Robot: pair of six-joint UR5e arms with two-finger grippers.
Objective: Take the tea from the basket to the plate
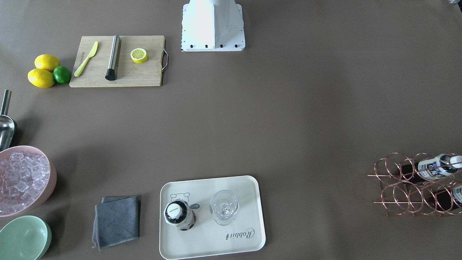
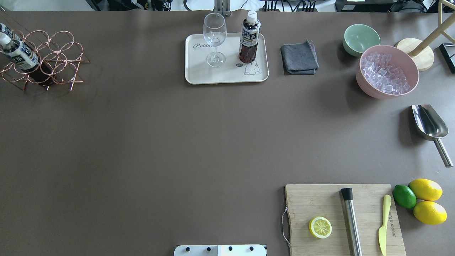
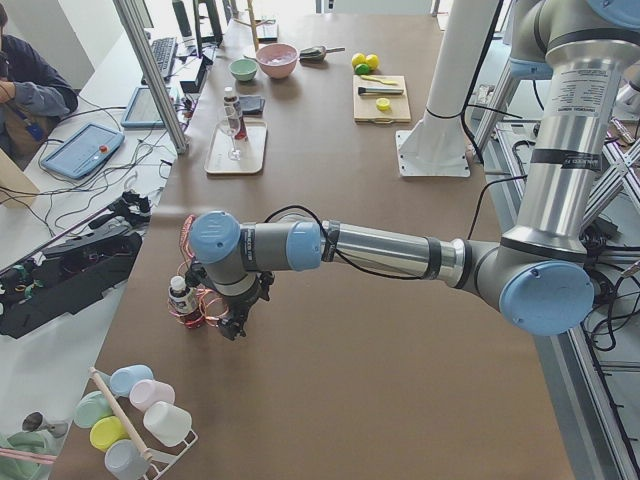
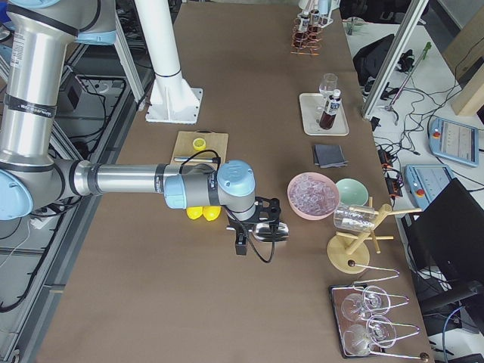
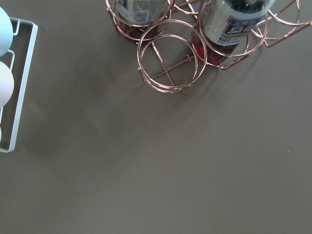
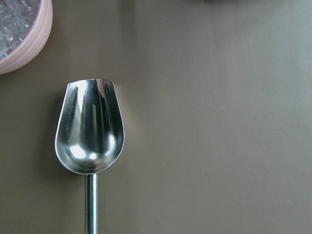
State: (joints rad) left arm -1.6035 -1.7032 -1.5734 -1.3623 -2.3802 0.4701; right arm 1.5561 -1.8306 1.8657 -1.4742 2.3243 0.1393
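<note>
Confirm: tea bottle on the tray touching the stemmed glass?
Apart. Front-facing view shows a strip of bare tray between the tea bottle and the stemmed glass.

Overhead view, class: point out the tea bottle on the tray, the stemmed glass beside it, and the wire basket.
tea bottle [image 2: 249, 36]: overhead view, on its white label.
stemmed glass [image 2: 214, 30]: overhead view, on its bowl.
wire basket [image 2: 46, 60]: overhead view, on its middle rings.

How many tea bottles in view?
3. One bottle stands on the tray; a second and third sit in the basket. Its edge is cropped; more may hide.
</note>
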